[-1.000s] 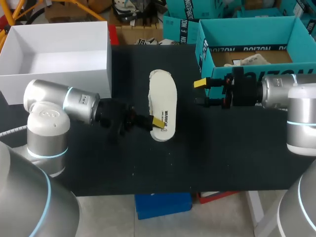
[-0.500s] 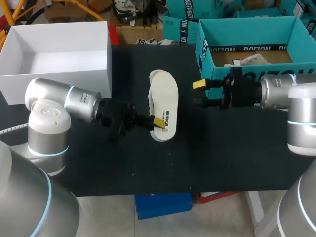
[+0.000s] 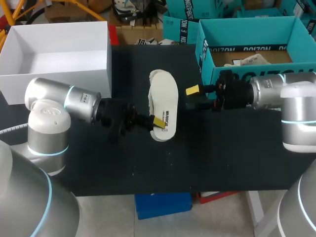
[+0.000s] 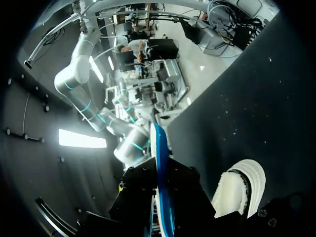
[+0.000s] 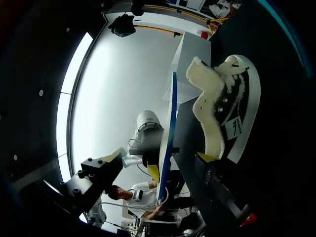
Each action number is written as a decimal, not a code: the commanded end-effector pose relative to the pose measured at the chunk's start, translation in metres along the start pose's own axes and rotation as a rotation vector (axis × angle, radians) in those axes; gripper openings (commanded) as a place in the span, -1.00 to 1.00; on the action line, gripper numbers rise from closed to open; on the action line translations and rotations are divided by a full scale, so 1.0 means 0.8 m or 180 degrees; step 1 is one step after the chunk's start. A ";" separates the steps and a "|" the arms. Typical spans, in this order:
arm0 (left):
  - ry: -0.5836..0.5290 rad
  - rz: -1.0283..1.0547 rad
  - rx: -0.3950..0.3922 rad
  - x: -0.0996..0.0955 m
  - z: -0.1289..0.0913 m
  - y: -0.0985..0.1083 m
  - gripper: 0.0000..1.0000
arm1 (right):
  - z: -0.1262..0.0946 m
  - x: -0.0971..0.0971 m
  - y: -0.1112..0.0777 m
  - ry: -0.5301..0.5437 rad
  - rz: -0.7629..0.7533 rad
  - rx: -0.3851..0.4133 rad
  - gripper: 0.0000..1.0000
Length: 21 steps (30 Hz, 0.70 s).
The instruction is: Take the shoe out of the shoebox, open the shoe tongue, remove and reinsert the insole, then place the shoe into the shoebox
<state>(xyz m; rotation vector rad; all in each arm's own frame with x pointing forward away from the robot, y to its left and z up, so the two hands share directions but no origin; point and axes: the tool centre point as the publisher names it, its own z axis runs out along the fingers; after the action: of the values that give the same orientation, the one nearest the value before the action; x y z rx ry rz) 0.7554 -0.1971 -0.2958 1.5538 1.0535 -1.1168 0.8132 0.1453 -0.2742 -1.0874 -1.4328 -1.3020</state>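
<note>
A white shoe (image 3: 159, 75) with fleecy lining (image 5: 210, 106) rests on the black table. Only its fleecy rim shows in the head view. Over it lies a thin white insole (image 3: 164, 101) with a blue edge (image 5: 169, 123), roughly level above the shoe. My left gripper (image 3: 154, 121) is shut on the insole's near end, and the blue edge (image 4: 159, 153) runs out between its fingers. My right gripper (image 3: 191, 98) stands open just right of the shoe, not touching it. The insole's edge lies ahead, between the right gripper's (image 5: 160, 156) spread fingers. The teal shoebox (image 3: 205, 54) is behind the right arm.
A white open box (image 3: 107, 54) stands at the back left of the table. The teal box holds the other shoe (image 3: 249, 60). The black mat (image 3: 163, 163) stretches bare toward the table's near edge.
My right gripper has moved left, closer to the shoe and insole. The left arm, the insole and the shoe have kept still.
</note>
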 end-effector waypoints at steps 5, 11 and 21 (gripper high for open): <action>0.0008 0.0008 -0.0018 0.000 0.002 -0.001 -1.00 | 0.026 -0.011 0.002 0.0028 0.0025 -0.0017 1.00; 0.0008 0.0008 -0.0018 0.000 0.002 -0.001 -1.00 | 0.039 -0.016 0.010 0.0042 0.0053 0.0009 0.94; 0.0008 0.0008 -0.0018 0.000 0.002 -0.001 -1.00 | 0.057 -0.017 0.018 0.0016 0.0091 0.0074 0.51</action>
<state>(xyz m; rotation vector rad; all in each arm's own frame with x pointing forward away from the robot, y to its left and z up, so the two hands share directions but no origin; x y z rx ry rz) 0.7552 -0.1970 -0.2958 1.5531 1.0537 -1.1163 0.8227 0.1855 -0.2856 -1.0871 -1.4187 -1.2713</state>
